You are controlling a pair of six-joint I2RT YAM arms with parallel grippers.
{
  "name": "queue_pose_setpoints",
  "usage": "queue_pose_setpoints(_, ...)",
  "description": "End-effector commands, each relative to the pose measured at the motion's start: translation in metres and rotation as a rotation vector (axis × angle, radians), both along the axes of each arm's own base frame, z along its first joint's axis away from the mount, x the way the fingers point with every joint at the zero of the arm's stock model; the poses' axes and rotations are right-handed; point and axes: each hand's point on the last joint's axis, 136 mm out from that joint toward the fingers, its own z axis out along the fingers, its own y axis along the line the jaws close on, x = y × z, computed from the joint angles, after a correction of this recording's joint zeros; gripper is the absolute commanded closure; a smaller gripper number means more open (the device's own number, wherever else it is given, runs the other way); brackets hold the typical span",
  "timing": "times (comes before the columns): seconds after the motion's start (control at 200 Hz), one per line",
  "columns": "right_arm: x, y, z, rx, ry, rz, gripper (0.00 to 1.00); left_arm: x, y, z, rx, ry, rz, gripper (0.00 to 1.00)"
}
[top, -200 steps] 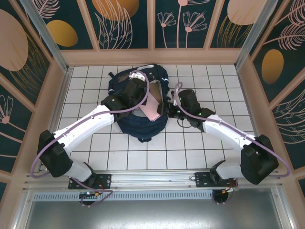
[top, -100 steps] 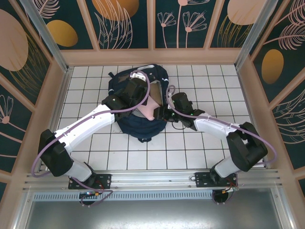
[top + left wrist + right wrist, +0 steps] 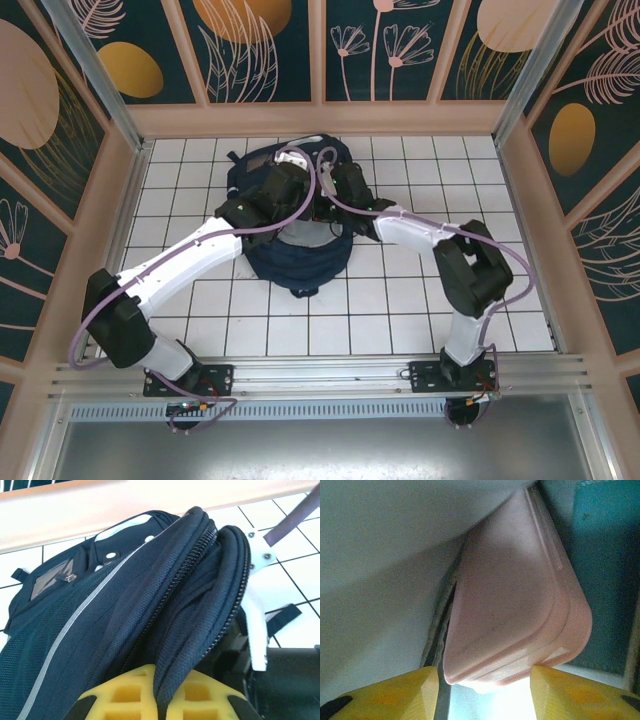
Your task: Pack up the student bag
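Observation:
The student bag [image 3: 300,265], a big navy backpack, lies at the back middle of the white tiled table. My left gripper [image 3: 303,197] is shut on a fold of its zipped opening edge [image 3: 200,625] and holds it up; the fabric is pinched between the yellow fingers [image 3: 125,695]. My right gripper [image 3: 327,192] reaches into the opening from the right. A pink hard case [image 3: 510,590] lies between its yellow fingers [image 3: 570,690] inside the grey lining [image 3: 380,555]. The right finger touches the case's corner and a thin gap shows at the left finger.
A teal surface [image 3: 605,555] lies beside the pink case inside the bag. The right arm's white link [image 3: 255,610] passes close to the held flap. A dark strap [image 3: 285,615] trails on the tiles. Wooden walls [image 3: 320,118] ring the table.
The right arm has swung left and reached further into the bag's opening. The left gripper has kept its hold on the flap.

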Motion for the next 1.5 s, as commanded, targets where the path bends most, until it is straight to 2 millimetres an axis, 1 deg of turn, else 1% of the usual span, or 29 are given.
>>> queue_pose_setpoints(0.0,0.015,0.002,0.006,0.0,-0.034,0.01,0.45,0.005,-0.029,0.055,-0.181,-0.106,-0.042,0.96)
queue_pose_setpoints(0.065,0.011,-0.003,0.008,-0.008,-0.042,0.003,0.43,0.005,-0.026,0.053,-0.169,-0.102,-0.033,0.81)
queue_pose_setpoints(0.11,0.006,-0.011,0.006,-0.026,-0.044,-0.01,0.41,0.004,-0.025,0.052,-0.169,-0.1,-0.03,0.73)
queue_pose_setpoints(0.17,-0.001,-0.024,0.004,-0.053,-0.049,-0.041,0.36,0.002,-0.023,0.052,-0.172,-0.096,-0.025,0.55)
queue_pose_setpoints(0.195,-0.004,-0.029,0.005,-0.059,-0.057,-0.053,0.35,0.001,-0.022,0.052,-0.175,-0.095,-0.022,0.53)
queue_pose_setpoints(0.22,-0.009,-0.036,0.001,-0.071,-0.053,-0.069,0.33,0.001,-0.02,0.051,-0.176,-0.093,-0.017,0.52)
queue_pose_setpoints(0.275,-0.017,-0.05,-0.002,-0.083,-0.051,-0.102,0.3,-0.002,-0.016,0.051,-0.181,-0.09,-0.007,0.42)
queue_pose_setpoints(0.285,-0.018,-0.052,0.003,-0.079,-0.06,-0.107,0.3,-0.002,-0.015,0.051,-0.183,-0.091,-0.004,0.4)
queue_pose_setpoints(0.315,-0.023,-0.059,0.001,-0.084,-0.058,-0.125,0.3,-0.003,-0.012,0.051,-0.19,-0.088,0.006,0.36)
queue_pose_setpoints(0.32,-0.025,-0.061,-0.002,-0.089,-0.054,-0.127,0.3,-0.004,-0.012,0.052,-0.191,-0.088,0.007,0.36)
queue_pose_setpoints(0.34,-0.027,-0.065,0.001,-0.086,-0.058,-0.14,0.3,-0.005,-0.009,0.051,-0.195,-0.086,0.013,0.36)
queue_pose_setpoints(0.39,-0.035,-0.076,-0.002,-0.093,-0.056,-0.17,0.3,-0.008,-0.002,0.051,-0.207,-0.082,0.035,0.36)
queue_pose_setpoints(0.5,-0.052,-0.1,-0.008,-0.102,-0.05,-0.235,0.3,-0.015,0.024,0.044,-0.246,-0.059,0.107,0.38)
queue_pose_setpoints(0.586,-0.066,-0.112,-0.015,-0.107,-0.047,-0.27,0.3,-0.021,0.051,0.027,-0.299,-0.016,0.176,0.44)
queue_pose_setpoints(0.626,-0.072,-0.115,-0.013,-0.108,-0.064,-0.279,0.31,-0.024,0.062,0.017,-0.325,0.008,0.197,0.45)
queue_pose_setpoints(0.691,-0.083,-0.113,-0.013,-0.122,-0.092,-0.271,0.31,-0.03,0.08,0.0,-0.358,0.041,0.23,0.49)
queue_pose_setpoints(0.736,-0.088,-0.108,-0.011,-0.133,-0.111,-0.257,0.31,-0.033,0.091,-0.012,-0.375,0.063,0.26,0.5)
queue_pose_setpoints(0.746,-0.089,-0.106,-0.01,-0.135,-0.116,-0.253,0.32,-0.033,0.093,-0.012,-0.384,0.064,0.265,0.5)
queue_pose_setpoints(0.761,-0.091,-0.104,-0.009,-0.139,-0.123,-0.247,0.32,-0.035,0.097,-0.023,-0.378,0.084,0.279,0.5)
queue_pose_setpoints(0.786,-0.092,-0.1,-0.006,-0.146,-0.137,-0.238,0.32,-0.037,0.104,-0.03,-0.383,0.096,0.3,0.5)
queue_pose_setpoints(0.861,-0.096,-0.087,0.0,-0.165,-0.166,-0.21,0.32,-0.041,0.116,-0.047,-0.406,0.113,0.325,0.51)
queue_pose_setpoints(0.931,-0.095,-0.077,0.003,-0.173,-0.183,-0.19,0.31,-0.043,0.118,-0.059,-0.43,0.117,0.304,0.52)
queue_pose_setpoints(0.976,-0.094,-0.073,0.004,-0.173,-0.185,-0.182,0.31,-0.045,0.114,-0.065,-0.441,0.113,0.262,0.52)
queue_pose_setpoints(1.086,-0.094,-0.063,0.004,-0.163,-0.182,-0.152,0.31,-0.046,0.105,-0.08,-0.448,0.112,0.203,0.45)
queue_pose_setpoints(1.126,-0.096,-0.061,0.004,-0.16,-0.18,-0.142,0.31,-0.045,0.102,-0.084,-0.449,0.115,0.187,0.45)
queue_pose_setpoints(1.191,-0.097,-0.06,0.005,-0.155,-0.181,-0.139,0.31,-0.043,0.098,-0.089,-0.452,0.119,0.165,0.41)
queue_pose_setpoints(1.246,-0.098,-0.06,0.006,-0.154,-0.182,-0.136,0.31,-0.043,0.09,-0.09,-0.465,0.115,0.122,0.4)
queue_pose_setpoints(1.366,-0.101,-0.061,0.006,-0.146,-0.18,-0.136,0.31,-0.04,0.084,-0.096,-0.47,0.112,0.089,0.41)
queue_pose_setpoints(1.496,-0.103,-0.062,0.007,-0.139,-0.183,-0.134,0.31,-0.04,0.082,-0.113,-0.446,0.144,0.085,0.43)
